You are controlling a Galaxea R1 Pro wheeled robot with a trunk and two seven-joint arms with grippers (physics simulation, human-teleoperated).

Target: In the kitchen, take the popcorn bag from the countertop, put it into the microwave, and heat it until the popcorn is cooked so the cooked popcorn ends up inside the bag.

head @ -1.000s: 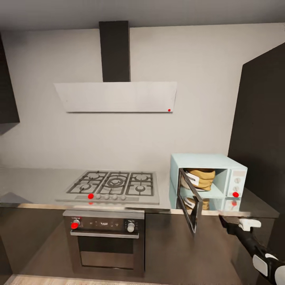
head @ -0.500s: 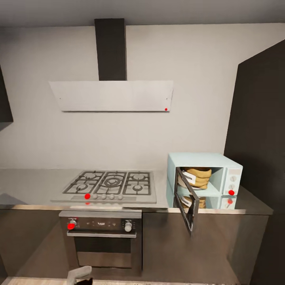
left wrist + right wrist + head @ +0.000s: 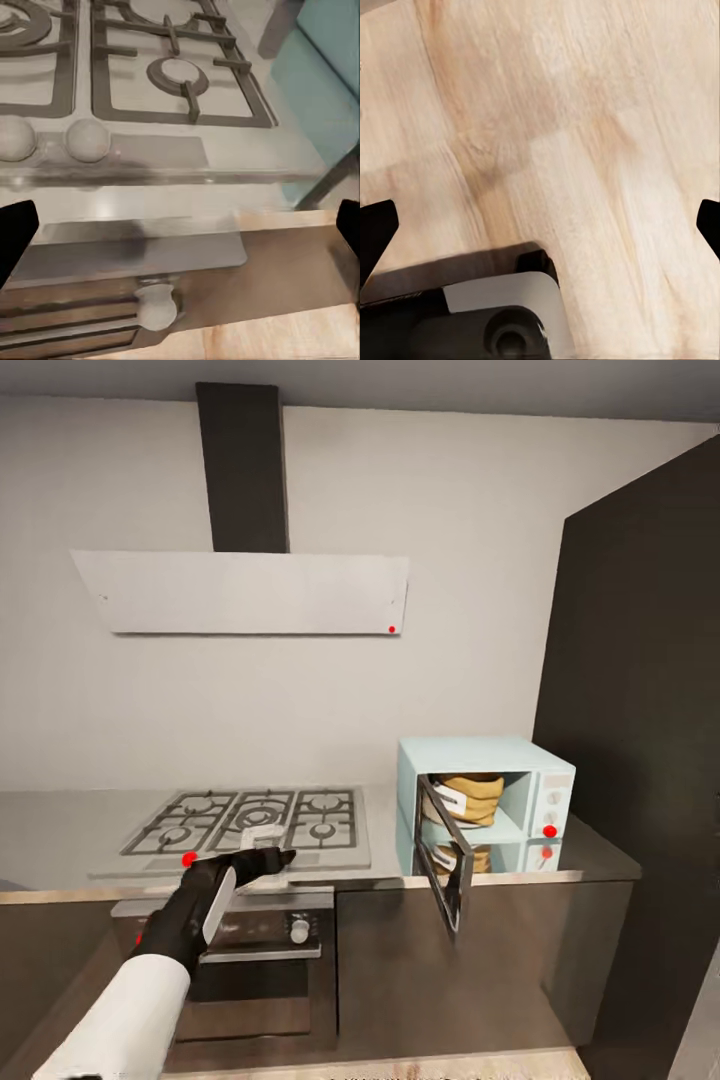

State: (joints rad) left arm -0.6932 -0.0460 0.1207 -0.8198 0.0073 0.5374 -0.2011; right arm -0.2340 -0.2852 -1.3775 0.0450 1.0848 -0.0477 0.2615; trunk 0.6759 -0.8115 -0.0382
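The pale-blue microwave (image 3: 500, 760) stands on the grey countertop (image 3: 60, 832) at the right, its dark glass door (image 3: 445, 857) swung open towards me. Inside lies the tan popcorn bag (image 3: 466, 798), tilted, white label showing; the popcorn itself is hidden. My left gripper (image 3: 270, 848) is raised over the hob's front edge, left of the microwave and apart from it. In the left wrist view the left gripper (image 3: 180, 232) is open and empty, with a corner of the microwave (image 3: 330, 75) at the side. The right gripper (image 3: 540, 225) is open over the wooden floor (image 3: 585, 112).
A grey gas hob (image 3: 250, 822) with grates and knobs sits left of the microwave, above a built-in oven (image 3: 260, 960). A white hood (image 3: 240, 592) hangs on the wall. A tall dark cabinet (image 3: 640, 740) flanks the microwave on the right.
The camera has shifted, so the whole scene sits further left. My left arm has risen from the bottom edge up to the hob's front. The right arm has left the head view.
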